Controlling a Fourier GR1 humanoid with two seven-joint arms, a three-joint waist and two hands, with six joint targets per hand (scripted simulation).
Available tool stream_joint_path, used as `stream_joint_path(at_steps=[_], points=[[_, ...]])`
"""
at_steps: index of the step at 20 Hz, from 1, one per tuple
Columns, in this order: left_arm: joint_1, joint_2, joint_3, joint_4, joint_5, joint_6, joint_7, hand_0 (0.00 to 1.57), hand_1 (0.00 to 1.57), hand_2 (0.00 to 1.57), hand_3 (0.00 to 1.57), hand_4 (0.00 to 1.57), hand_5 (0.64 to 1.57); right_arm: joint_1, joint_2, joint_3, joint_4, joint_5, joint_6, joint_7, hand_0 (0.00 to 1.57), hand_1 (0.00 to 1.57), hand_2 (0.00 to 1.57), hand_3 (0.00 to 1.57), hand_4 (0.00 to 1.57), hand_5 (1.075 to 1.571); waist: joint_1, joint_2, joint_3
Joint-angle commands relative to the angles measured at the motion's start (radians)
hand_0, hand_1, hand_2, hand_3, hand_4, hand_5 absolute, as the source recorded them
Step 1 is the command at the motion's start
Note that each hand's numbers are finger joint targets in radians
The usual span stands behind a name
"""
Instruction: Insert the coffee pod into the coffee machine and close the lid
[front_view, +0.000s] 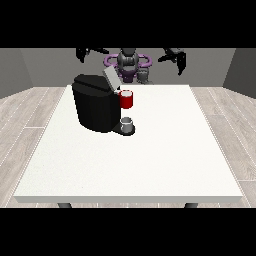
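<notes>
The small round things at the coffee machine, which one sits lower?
The grey thing on the machine's base; the red thing sits above it, under the lid.

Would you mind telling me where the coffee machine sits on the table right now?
In the front view, the coffee machine stands on the table's far left part, lid raised, with a red thing on its right side.

A large white table (165, 150) fills the middle of the view, standing on a pale wood-plank floor (30, 115) (grey walls (30, 65) rise behind it).
</notes>
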Motion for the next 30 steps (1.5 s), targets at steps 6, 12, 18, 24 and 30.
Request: stream_joint_path(at_steps=[6, 12, 18, 24, 30], points=[[0.052, -0.002, -0.137, -0.202, 0.092, 0.015, 0.100, 0.00, 0.00, 0.00, 0.00, 0.34, 1.571, -0.143, -0.021, -0.105, 0.128, -0.125, 0.036, 0.068, 0.00, 0.00, 0.00, 0.00, 0.09, 1.571, 0.069, 0.079, 0.0004], [0.136, -0.002, -0.211, -0.321, 0.144, 0.112, 0.098, 0.00, 0.00, 0.00, 0.00, 0.37, 1.571, -0.236, -0.001, -0.076, 0.168, -0.116, 0.004, 0.097, 0.00, 0.00, 0.00, 0.00, 0.07, 1.571, 0.029, 0.150, 0.0000], [0.117, 0.061, -0.122, -0.408, 0.164, 0.037, 0.137, 0.00, 0.00, 0.00, 0.00, 0.38, 1.571, -0.262, 0.028, -0.018, 0.184, -0.084, 0.011, 0.040, 0.00, 0.00, 0.00, 0.00, 0.00, 1.571, 0.002, 0.218, -0.0001], [0.223, 0.067, -0.137, -0.479, 0.169, 0.055, 0.132, 0.00, 0.00, 0.00, 0.00, 0.34, 1.571, -0.308, 0.009, -0.013, 0.212, -0.094, 0.037, 0.065, 0.00, 0.00, 0.00, 0.00, 0.00, 1.571, -0.005, 0.218, -0.0002], [0.228, 0.066, -0.164, -0.546, 0.165, 0.069, 0.166, 0.00, 0.00, 0.00, 0.00, 0.35, 1.571, -0.366, -0.022, -0.027, 0.280, -0.092, 0.064, 0.031, 0.00, 0.00, 0.00, 0.00, 0.08, 1.571, 0.023, 0.259, 0.0000]])
